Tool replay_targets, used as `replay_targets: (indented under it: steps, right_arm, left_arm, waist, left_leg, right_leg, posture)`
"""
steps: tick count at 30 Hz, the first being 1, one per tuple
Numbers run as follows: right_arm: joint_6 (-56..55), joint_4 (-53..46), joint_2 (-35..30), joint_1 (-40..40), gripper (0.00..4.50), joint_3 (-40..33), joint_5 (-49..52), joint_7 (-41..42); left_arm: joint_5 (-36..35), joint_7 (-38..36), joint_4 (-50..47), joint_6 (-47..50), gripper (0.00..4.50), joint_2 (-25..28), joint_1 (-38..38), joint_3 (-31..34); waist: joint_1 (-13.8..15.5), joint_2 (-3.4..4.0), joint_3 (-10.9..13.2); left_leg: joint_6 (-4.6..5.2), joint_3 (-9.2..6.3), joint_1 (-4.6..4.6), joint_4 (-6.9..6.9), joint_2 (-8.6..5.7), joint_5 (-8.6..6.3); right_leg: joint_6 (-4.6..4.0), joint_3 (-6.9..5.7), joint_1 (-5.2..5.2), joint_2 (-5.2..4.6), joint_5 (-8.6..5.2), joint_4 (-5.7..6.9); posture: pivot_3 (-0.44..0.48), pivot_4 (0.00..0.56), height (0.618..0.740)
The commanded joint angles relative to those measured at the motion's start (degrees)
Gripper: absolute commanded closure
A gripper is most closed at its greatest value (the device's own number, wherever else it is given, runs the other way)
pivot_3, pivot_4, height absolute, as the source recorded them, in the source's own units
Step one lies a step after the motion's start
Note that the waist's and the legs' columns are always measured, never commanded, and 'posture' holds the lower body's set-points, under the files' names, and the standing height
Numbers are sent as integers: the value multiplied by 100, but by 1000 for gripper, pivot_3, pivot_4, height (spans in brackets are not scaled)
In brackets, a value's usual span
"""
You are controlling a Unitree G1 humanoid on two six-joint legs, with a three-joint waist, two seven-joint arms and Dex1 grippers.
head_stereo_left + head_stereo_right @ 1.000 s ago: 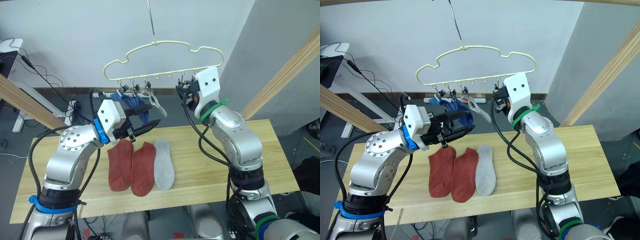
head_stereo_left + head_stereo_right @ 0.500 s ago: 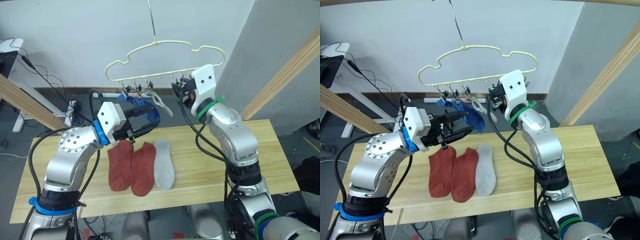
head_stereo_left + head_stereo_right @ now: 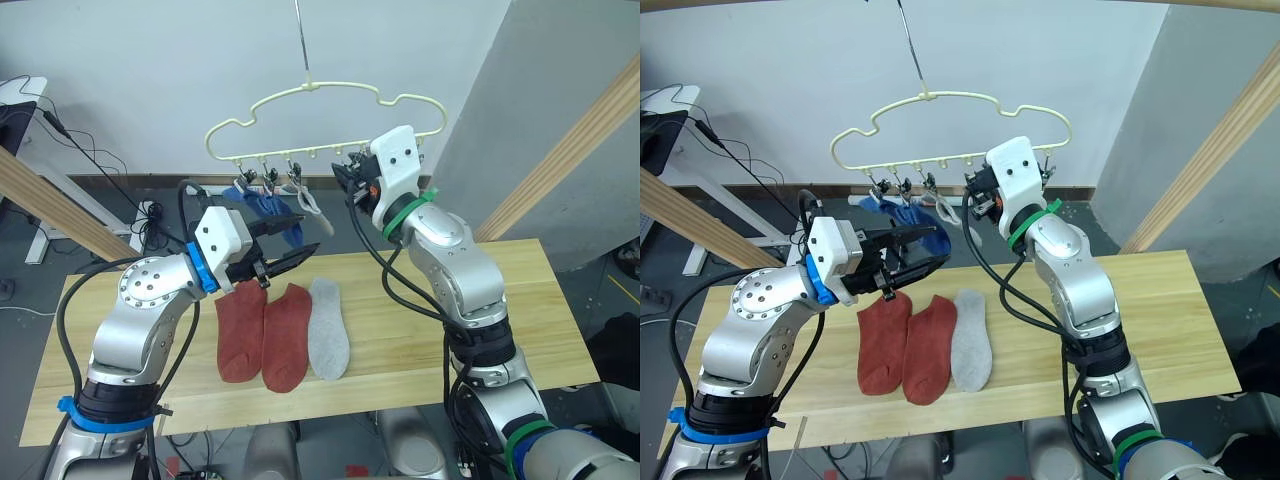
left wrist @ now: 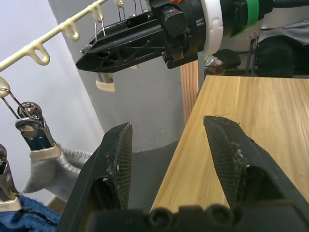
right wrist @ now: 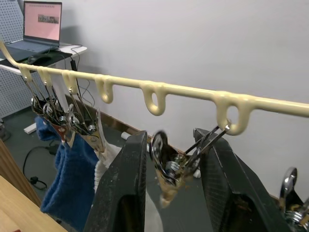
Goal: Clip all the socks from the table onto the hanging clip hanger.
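The right end effector brackets a free clip on the clip hanger, seemingly not yet squeezing; it should pinch squarely. The left end effector gapes empty. Three socks lie mid-table.

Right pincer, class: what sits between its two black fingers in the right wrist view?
A silver metal clip of the clip hanger hangs between the right pincer's open fingers.
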Motion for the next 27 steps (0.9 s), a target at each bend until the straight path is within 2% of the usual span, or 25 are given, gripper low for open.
replay_targets:
  steps: [1,27]
  right_arm:
    - [-173,-96,45,-115,2927,-29,55,-27]
    - [-134,-73,202,-94,2927,-199,222,-182]
  left_arm:
    - [16,-3,-218,-109,1921,-9,47,-14]
    - [40,69,-345,-12,1921,-31,78,-49]
  waist:
    - [1,0,0]
    - [0,0,0]
  left_leg:
    - [0,0,0,0,0,0]
    - [0,-1,1,0,0,0]
  right_leg:
    - [0,-1,0,0,0,0]
    - [0,0,-1,0,0,3]
  posture:
    - [-178,278,733]
    - [-177,284,733]
